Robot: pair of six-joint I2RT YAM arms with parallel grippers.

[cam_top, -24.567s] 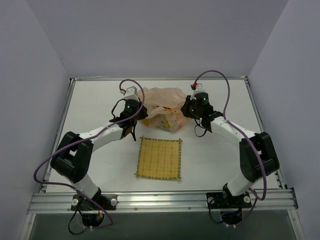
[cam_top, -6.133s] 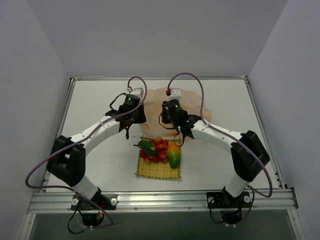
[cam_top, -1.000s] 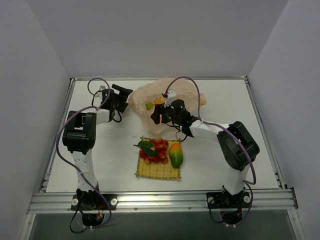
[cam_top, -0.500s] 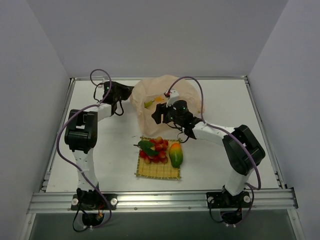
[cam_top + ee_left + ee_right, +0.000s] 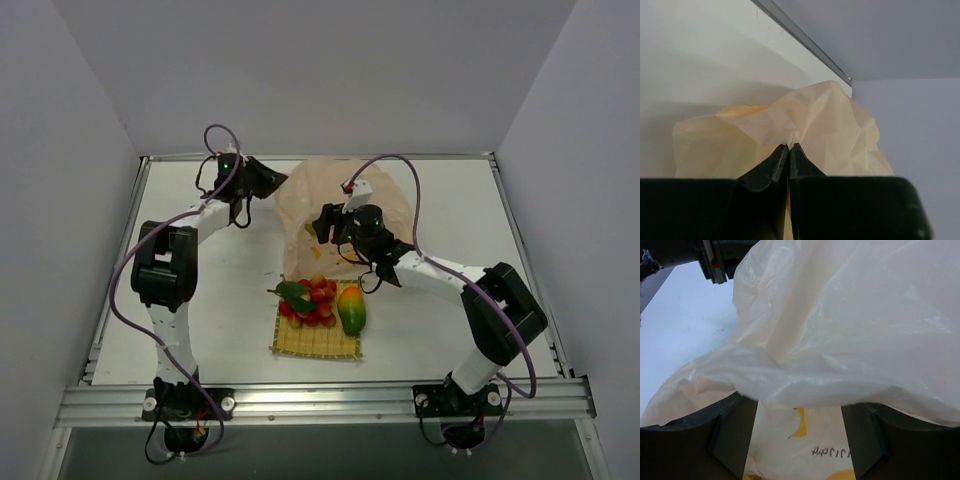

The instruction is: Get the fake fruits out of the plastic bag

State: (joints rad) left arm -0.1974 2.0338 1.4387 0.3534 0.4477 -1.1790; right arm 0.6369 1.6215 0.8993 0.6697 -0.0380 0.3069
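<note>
My left claw [image 5: 789, 146] is pressed together on a fold of the bag [image 5: 345, 200], pinching the thin film at the bag's 10 o'clock corner. From my left wrist the plastic bunches right into the closed tips. I hold it there, I judge, to pin that corner and lift the mouth so the bag cannot slide off when something is drawn out of it. My right claw [image 5: 322, 226] sits about over the bag's middle with its fingers spread wide. From my right wrist a sheet of film drapes across the gap between them, and I see nothing clamped there, only plastic and a few orange printed marks below. It is placed there to reach under that sheet, I think. The bag itself stands puffed up at 12 o'clock on the table [image 5: 180, 290], its near edge just beside the far edge of the mat [image 5: 300, 342], which lies at 6 o'clock from it. On the mat rest the berries [image 5: 318, 302] with their leaf [image 5: 293, 292] at 9 o'clock, touching the mango [image 5: 351, 310] at 3 o'clock, so those two are out. The pear shows faintly through the film in my top view. My guess is that it lies under the film, the one fruit left.
</note>
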